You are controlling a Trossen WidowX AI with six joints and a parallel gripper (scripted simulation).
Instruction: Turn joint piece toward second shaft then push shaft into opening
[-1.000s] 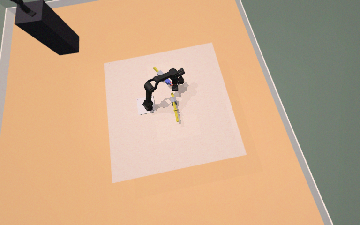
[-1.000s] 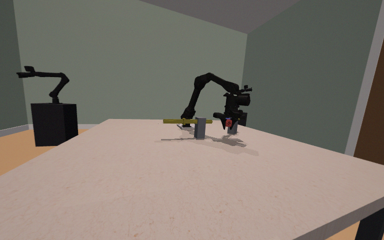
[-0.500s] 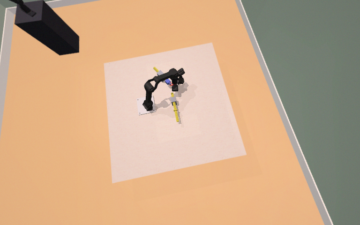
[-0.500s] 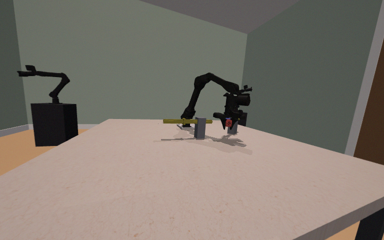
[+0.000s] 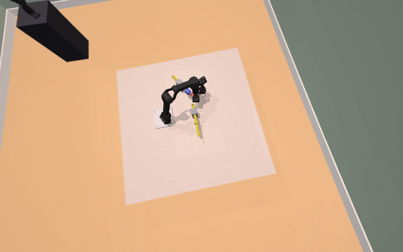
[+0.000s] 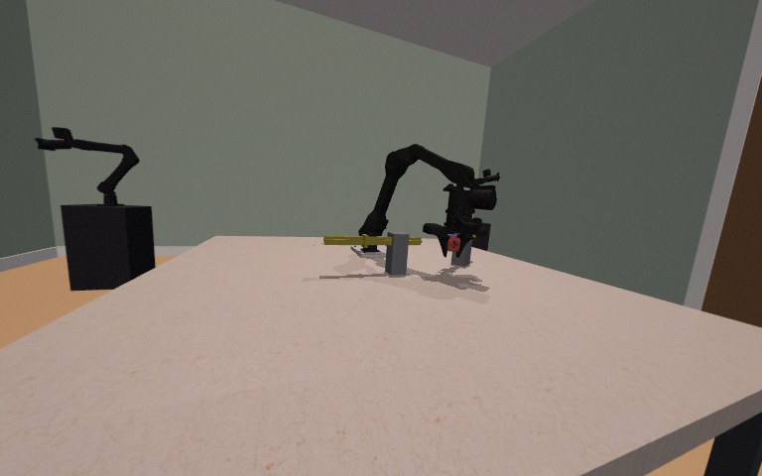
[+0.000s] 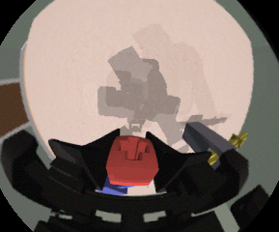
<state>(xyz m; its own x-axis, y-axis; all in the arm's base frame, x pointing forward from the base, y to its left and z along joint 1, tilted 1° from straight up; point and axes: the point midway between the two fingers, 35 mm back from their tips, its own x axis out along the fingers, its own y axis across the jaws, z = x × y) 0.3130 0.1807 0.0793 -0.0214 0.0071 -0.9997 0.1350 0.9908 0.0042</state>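
Gripping the red joint piece (image 5: pixel 191 94) (image 6: pixel 453 243) (image 7: pixel 131 161) between its fingers, the hand (image 5: pixel 193 95) (image 6: pixel 453 246) (image 7: pixel 133 133) must turn its opening toward the yellow sliding shaft (image 5: pixel 197 125) (image 6: pixel 343 240) (image 7: pixel 238 140), which lies apart, pointing roughly toward the hand through its gray block (image 5: pixel 194 111) (image 6: pixel 397 254) (image 7: pixel 207 139).

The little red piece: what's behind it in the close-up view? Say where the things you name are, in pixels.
Behind the red piece (image 6: pixel 454 243) (image 7: pixel 132 166), a bit of blue part (image 5: pixel 188 91) (image 7: pixel 113 188) and pale tabletop show. The red piece and gripper (image 6: pixel 454 250) (image 7: pixel 133 133) cover the rest.
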